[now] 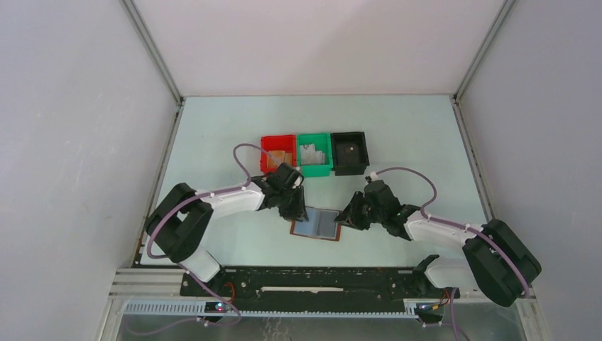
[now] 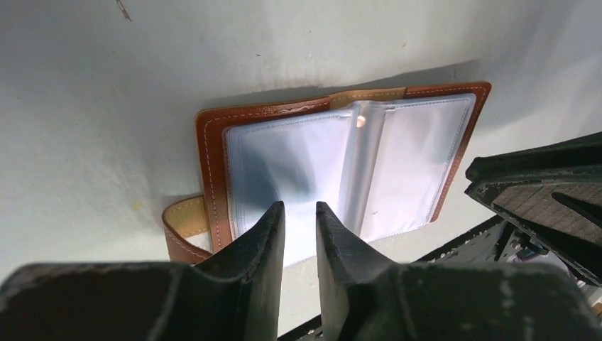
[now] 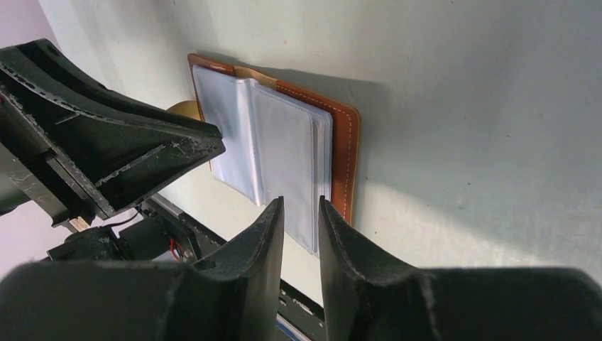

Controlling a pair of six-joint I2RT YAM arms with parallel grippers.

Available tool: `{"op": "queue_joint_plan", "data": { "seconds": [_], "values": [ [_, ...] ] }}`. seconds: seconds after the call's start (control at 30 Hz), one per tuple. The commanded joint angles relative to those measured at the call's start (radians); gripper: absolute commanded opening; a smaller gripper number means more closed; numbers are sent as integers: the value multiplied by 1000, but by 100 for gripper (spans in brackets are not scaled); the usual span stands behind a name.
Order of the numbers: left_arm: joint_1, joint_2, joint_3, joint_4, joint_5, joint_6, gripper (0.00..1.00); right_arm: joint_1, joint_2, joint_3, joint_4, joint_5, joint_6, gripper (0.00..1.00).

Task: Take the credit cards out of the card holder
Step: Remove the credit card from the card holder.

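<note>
Just to the left of the card holder (image 2: pixel 348 160) you have the left gripper (image 2: pixel 299 209). Its two fingers (image 2: pixel 266 241) are black, wedge-shaped and a little scuffed. They stand a narrow gap apart with nothing pinched between them. The tips are over the near edge of the holder's left panel; you cannot tell if they touch it.

The card holder itself lies open and flat on the pale, matte table (image 1: pixel 397 128), between your two grippers. Its cover is smooth brown leather with rounded corners and a light line of stitching along the rim. Inside are clear, glossy plastic sleeves (image 2: pixel 419 156), and one leaf stands up a little at the fold. A curved leather tab (image 2: pixel 177 231), tan on its inner face, sticks out from the holder's left edge. A dark shade shows through the left sleeve, but you cannot tell whether it is one of the credit cards or only a shadow.

Just to the right of the holder is the right gripper (image 3: pixel 301 209). It has the same black wedge shape, and its fingers (image 3: pixel 355 249) are also slightly apart and hold nothing, with the tips over the near edge of the right panel.

Behind the holder stand three square plastic bins in a close row. The red bin (image 1: pixel 277 138) is behind and to the left, the green bin (image 1: pixel 314 170) is straight behind, and the black bin (image 1: pixel 350 169) is behind and to the right.
</note>
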Motion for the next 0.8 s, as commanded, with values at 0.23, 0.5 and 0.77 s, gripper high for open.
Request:
{"op": "queue_joint_plan", "data": {
  "seconds": [0.23, 0.5, 0.77],
  "values": [
    [6, 41, -16, 47, -3, 18, 27, 20, 45, 8, 102, -26, 19, 33],
    [5, 40, -23, 56, 4, 18, 27, 22, 50, 10, 98, -15, 17, 33],
    [5, 40, -24, 61, 7, 15, 27, 40, 166, 15, 149, -32, 17, 32]
  ]
}}
